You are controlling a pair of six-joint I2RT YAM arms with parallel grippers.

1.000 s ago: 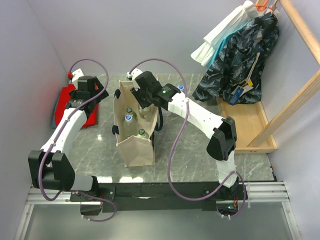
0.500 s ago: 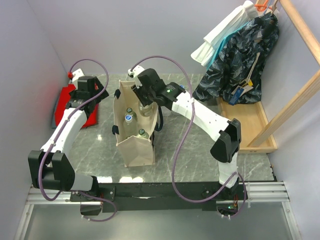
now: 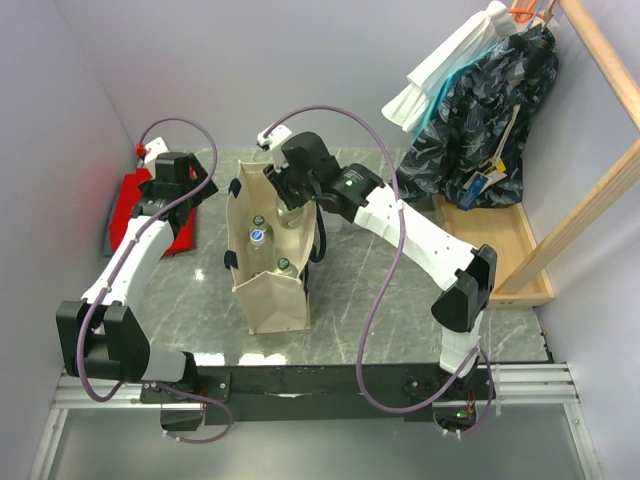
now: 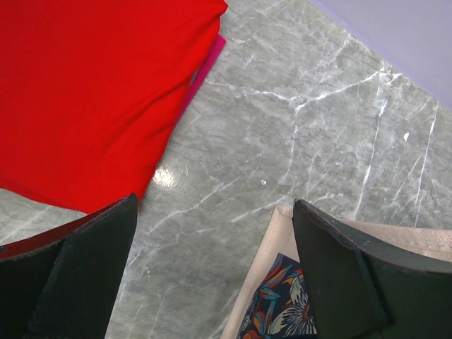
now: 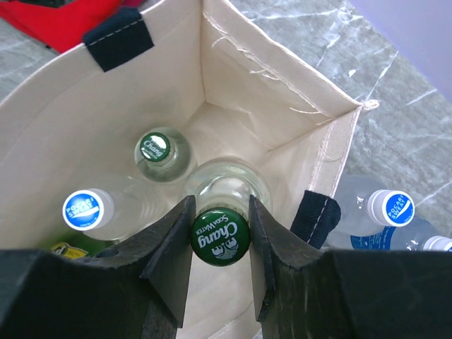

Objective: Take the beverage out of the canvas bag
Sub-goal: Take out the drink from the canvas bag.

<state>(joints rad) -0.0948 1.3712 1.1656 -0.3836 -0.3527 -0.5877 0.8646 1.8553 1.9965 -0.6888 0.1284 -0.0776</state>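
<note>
Clamping beverage [image 5: 219, 238] — right gripper [image 5: 219, 224]

Chang bottle [image 5: 220, 236] body hidden under cap; outside bottle [image 5: 387, 213] cut by edge.

The bag [image 3: 272, 295] is beige with a floral panel and navy handles [image 5: 119, 39], the bottle cap [image 5: 220, 236] dark green with white lettering, the second cap [image 5: 87, 210] blue and white, the folded cloth [image 4: 85, 92] bright red, and the counter [image 4: 296, 127] grey marble veined white.
</note>
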